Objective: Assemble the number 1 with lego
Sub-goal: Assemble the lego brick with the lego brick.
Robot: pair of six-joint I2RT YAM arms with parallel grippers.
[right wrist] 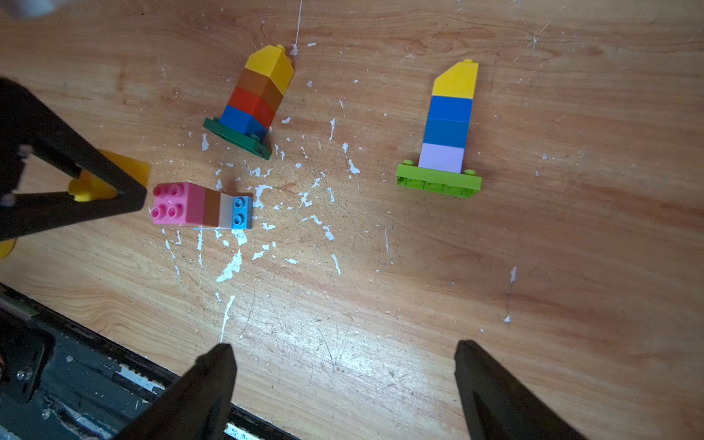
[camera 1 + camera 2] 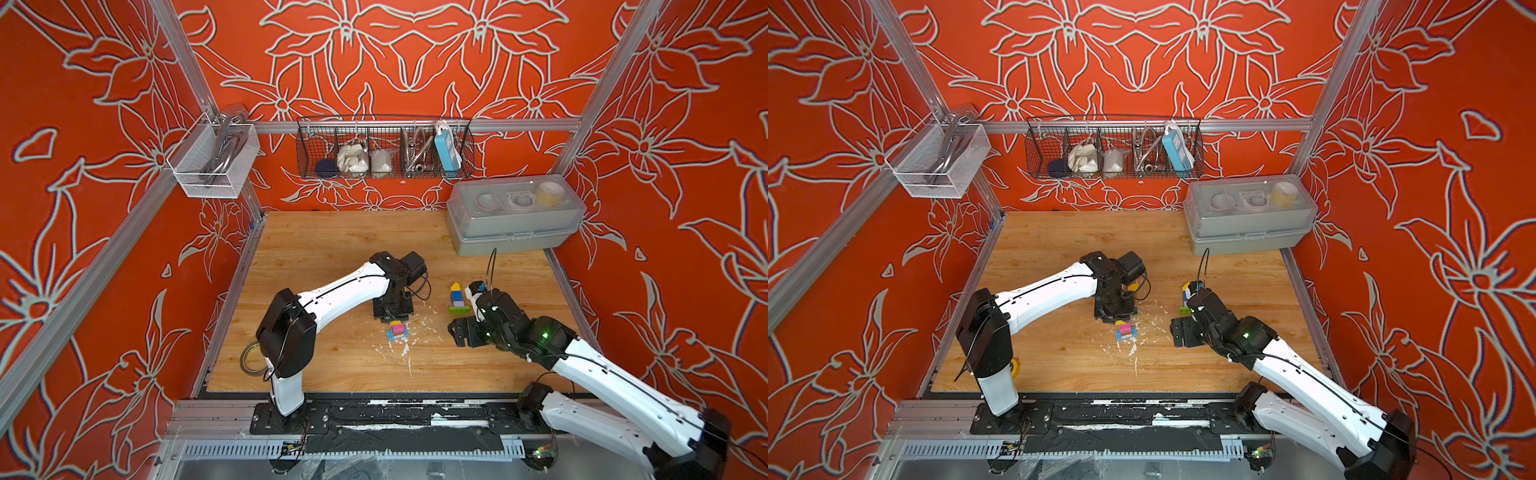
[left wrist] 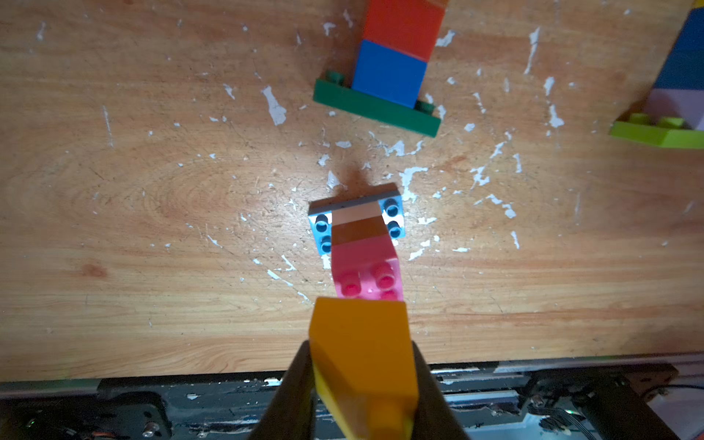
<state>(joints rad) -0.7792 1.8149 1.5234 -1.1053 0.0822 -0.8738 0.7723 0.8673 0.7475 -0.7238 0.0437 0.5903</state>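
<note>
Yellow brick (image 3: 362, 354) clamped in your left fingers (image 3: 295, 392), poised just beside pink-topped stack (image 3: 362, 247) mid-table (image 3: 152, 190). Right fingers (image 1: 205, 384) wide, empty. Step, likely: capping this stack. Next: centre brick over its studs, press straight down.

Left arm (image 2: 345, 291) reaches toward 2 o'clock; left gripper (image 3: 360, 344) points down, clamped on a yellow brick (image 3: 362, 373). Right arm (image 2: 602, 374) reaches toward 10 o'clock; right gripper (image 1: 343, 344) gapes wide, empty.
</note>
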